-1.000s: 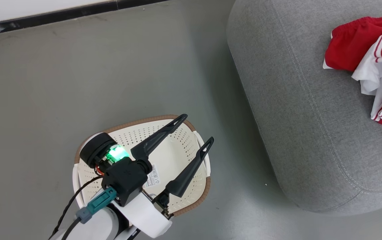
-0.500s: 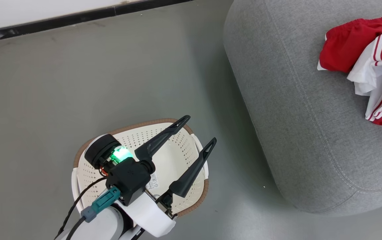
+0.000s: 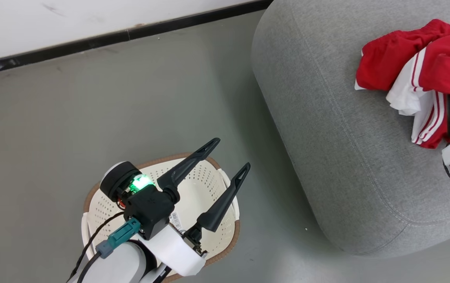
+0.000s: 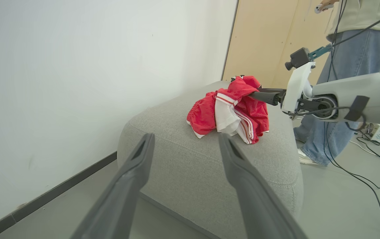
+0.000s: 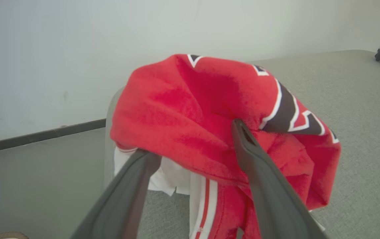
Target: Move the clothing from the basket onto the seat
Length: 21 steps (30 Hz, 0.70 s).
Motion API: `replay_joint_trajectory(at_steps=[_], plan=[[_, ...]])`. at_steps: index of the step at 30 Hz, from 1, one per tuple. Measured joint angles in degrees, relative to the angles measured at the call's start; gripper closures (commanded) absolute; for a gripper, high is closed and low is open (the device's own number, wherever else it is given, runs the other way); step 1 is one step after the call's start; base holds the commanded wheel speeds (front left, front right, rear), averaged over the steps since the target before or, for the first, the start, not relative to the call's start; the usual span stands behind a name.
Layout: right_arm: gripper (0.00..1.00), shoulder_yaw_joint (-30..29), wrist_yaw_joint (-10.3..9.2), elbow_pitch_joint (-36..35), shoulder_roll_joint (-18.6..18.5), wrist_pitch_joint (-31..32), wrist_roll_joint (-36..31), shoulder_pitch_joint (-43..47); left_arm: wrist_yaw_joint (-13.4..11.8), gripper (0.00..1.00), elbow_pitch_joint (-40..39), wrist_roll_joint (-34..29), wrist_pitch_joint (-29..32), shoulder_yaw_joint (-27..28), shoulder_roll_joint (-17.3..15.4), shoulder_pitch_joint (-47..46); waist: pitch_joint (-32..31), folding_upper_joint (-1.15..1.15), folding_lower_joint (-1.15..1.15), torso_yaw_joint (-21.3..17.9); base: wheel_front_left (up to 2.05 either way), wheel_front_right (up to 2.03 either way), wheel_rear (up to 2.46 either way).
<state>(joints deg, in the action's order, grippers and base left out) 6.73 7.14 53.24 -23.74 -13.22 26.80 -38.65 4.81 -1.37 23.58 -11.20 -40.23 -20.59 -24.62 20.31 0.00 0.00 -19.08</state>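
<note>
Red clothing drapes right gripper — tips half-hidden (jaws apart).

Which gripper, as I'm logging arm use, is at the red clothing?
The right gripper: its open fingers straddle the red clothing on the grey seat. The left gripper hangs open over the basket, away from it.

The left claw has long dark fingers, black housing, green light, teal plug.
</note>
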Motion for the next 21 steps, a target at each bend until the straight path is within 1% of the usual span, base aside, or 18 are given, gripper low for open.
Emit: replay_joint_trajectory(at_steps=[13,21], plan=[[0.0,2.68,0.0,-5.95,0.08,-0.66,-0.07,5.39,-0.15,0.0,1.58,1.0,-1.47,0.42,1.05,2.38,-4.11,0.0,0.0,-0.9,0.0,0.0,0.0],[0.0,3.65,0.0,-10.61,0.2,-0.89,-0.38,5.82,-1.44,0.0,2.61,1.52,-1.94,1.94,1.34,4.41,-6.23,0.0,0.0,-0.33,0.0,0.0,0.0]])
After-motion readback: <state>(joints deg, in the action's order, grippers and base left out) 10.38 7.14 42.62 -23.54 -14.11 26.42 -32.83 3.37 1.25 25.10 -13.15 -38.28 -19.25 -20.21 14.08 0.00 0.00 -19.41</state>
